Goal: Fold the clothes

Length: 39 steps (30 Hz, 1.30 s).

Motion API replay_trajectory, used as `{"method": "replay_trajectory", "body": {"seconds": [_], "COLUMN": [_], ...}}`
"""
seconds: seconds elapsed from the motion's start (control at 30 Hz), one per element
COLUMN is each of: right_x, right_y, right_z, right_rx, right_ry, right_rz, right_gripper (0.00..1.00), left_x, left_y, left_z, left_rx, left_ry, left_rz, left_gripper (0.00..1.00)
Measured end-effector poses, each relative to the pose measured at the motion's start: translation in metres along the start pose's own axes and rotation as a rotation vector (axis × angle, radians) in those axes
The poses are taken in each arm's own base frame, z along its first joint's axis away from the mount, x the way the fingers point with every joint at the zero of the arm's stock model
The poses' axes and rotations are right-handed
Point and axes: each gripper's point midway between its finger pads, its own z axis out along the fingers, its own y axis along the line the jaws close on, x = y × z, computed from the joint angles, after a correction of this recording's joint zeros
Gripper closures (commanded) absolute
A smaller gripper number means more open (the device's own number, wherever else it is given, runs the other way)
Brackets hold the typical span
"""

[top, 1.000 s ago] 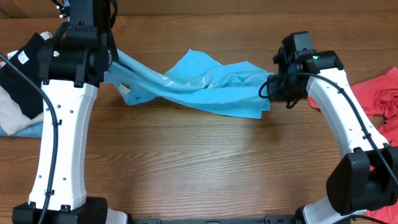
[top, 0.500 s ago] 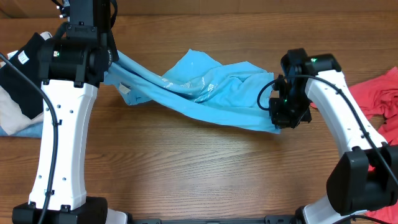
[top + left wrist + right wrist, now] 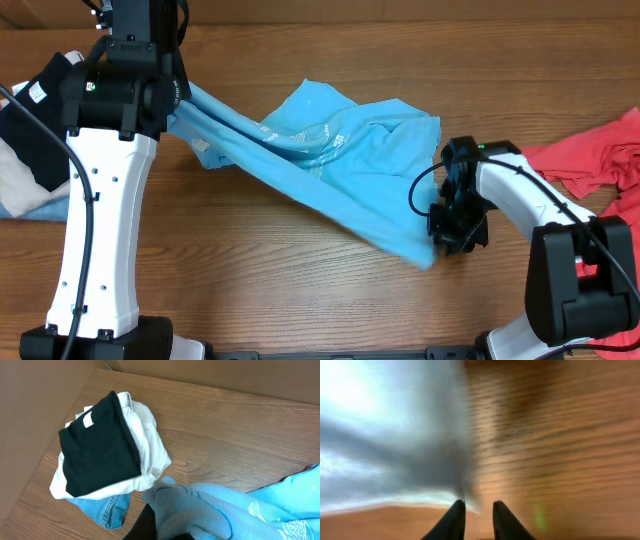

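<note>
The light sky-blue T-shirt (image 3: 340,150) is stretched diagonally across the table between my two grippers. My left gripper (image 3: 182,105) is shut on its bunched far-left end; in the left wrist view the blue cloth (image 3: 210,510) wraps over the dark finger (image 3: 165,530). My right gripper (image 3: 438,248) is low over the table at the front right, opening to let go of the shirt's near corner. In the blurred right wrist view the cloth (image 3: 395,435) narrows to a point at the nearly closed fingertips (image 3: 478,505). The coral-red T-shirt (image 3: 600,160) lies crumpled at the right edge.
A stack of folded clothes (image 3: 30,150) sits at the far left: a black garment (image 3: 100,450) on a white one, with denim (image 3: 107,512) under them. Bare wooden table (image 3: 300,290) lies in front of the shirt.
My right gripper has swept from the back right toward the front of the table, dragging the blue shirt's edge with it and stretching the shirt out. The left arm has not moved.
</note>
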Motion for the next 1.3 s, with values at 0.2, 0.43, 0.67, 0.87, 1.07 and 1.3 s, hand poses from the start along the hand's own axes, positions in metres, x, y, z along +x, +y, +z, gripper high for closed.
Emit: {"method": "replay_trajectory", "body": {"seconds": [0.2,0.43,0.67,0.87,1.07,1.3], "right_x": [0.003,0.019,0.024,0.025,0.024,0.030], "right_y": [0.003,0.021,0.052,0.074,0.084,0.097], "right_z": [0.003,0.011,0.017,0.031,0.036,0.040], "right_rx": [-0.023,-0.139,-0.186,-0.044,0.029,0.054], "right_ry": [0.015,0.085,0.062,-0.027,-0.091,-0.120], "right_rz": [0.038,-0.012,-0.172,-0.310,-0.365,-0.423], "right_gripper": [0.76,0.76,0.75,0.63,0.57,0.50], "left_x": [0.000,0.000,0.000,0.001,0.001,0.001], "left_y": [0.000,0.000,0.000,-0.003,-0.004,-0.004], "left_z": [0.000,0.000,0.000,0.000,0.000,0.000], "left_rx": [0.000,0.000,0.000,0.016,0.022,0.025], "left_ry": [0.000,0.000,0.000,0.005,0.006,0.007], "left_rz": [0.000,0.000,0.000,0.000,0.000,0.000], "left_gripper": [0.94,0.95,0.94,0.94,0.94,0.94]}}
